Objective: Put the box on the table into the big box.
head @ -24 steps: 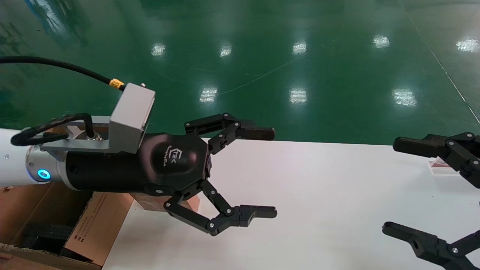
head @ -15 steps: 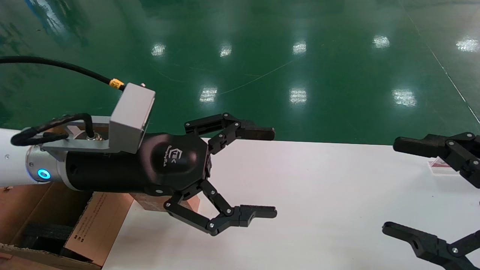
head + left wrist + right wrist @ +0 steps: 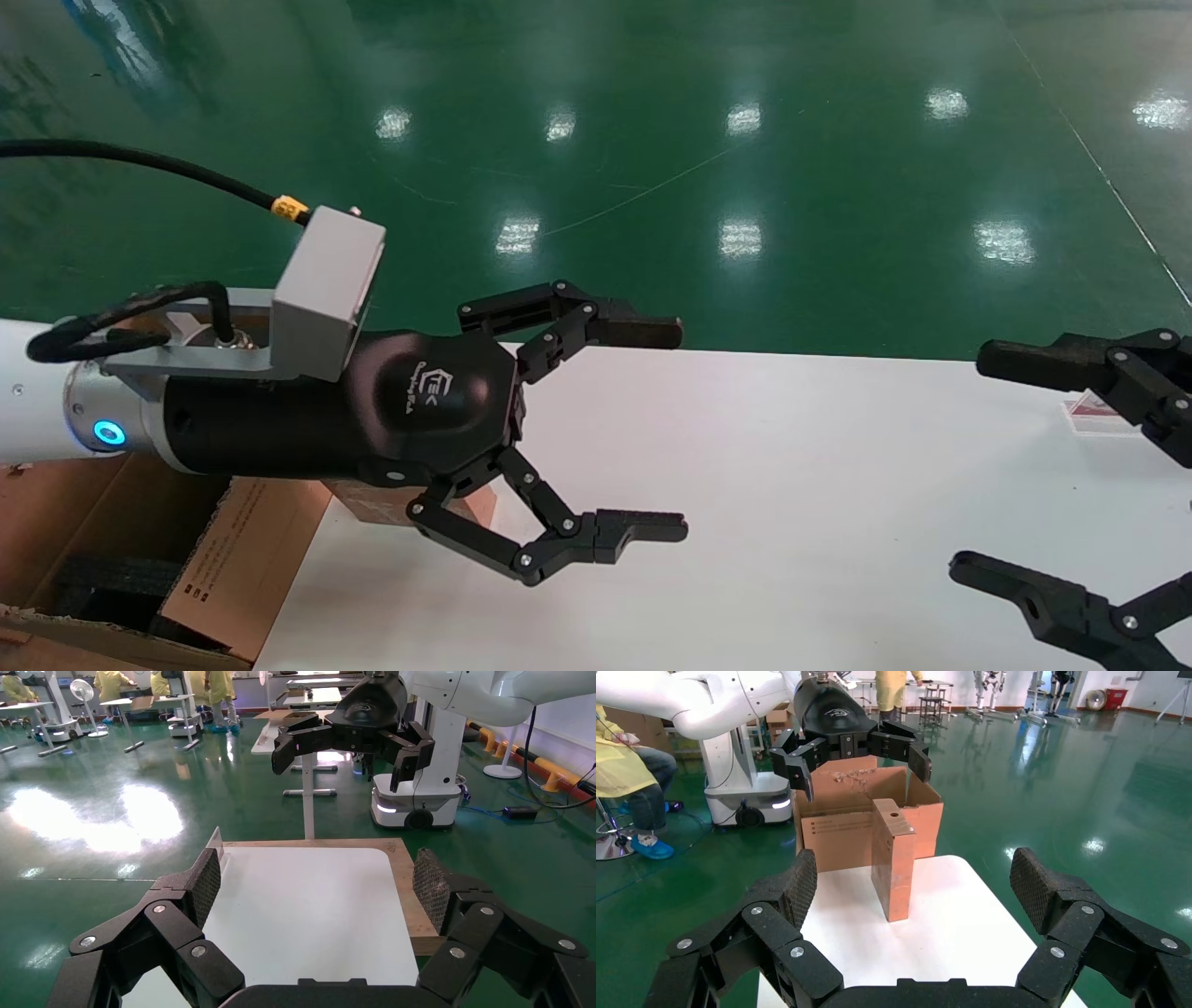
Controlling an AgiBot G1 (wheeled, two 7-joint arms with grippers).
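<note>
The box point(image 3: 895, 864) is a small brown carton standing upright on the white table point(image 3: 947, 931), near the end where the big box point(image 3: 842, 836) stands with its flaps up. In the head view only a corner of the box point(image 3: 363, 499) shows under my left gripper point(image 3: 678, 429). That gripper hovers open above it, holding nothing, and its fingers point along the table point(image 3: 792, 513). The big box point(image 3: 242, 550) sits at the lower left, with black padding inside. My right gripper point(image 3: 978, 461) is open and empty at the table's far right end, facing the box from a distance.
A small clear sign holder point(image 3: 1090, 413) stands on the table by the right gripper. A wooden board point(image 3: 407, 881) sticks out beyond the tabletop's edge. Green glossy floor point(image 3: 652, 140) lies past the table. People and other tables are far off.
</note>
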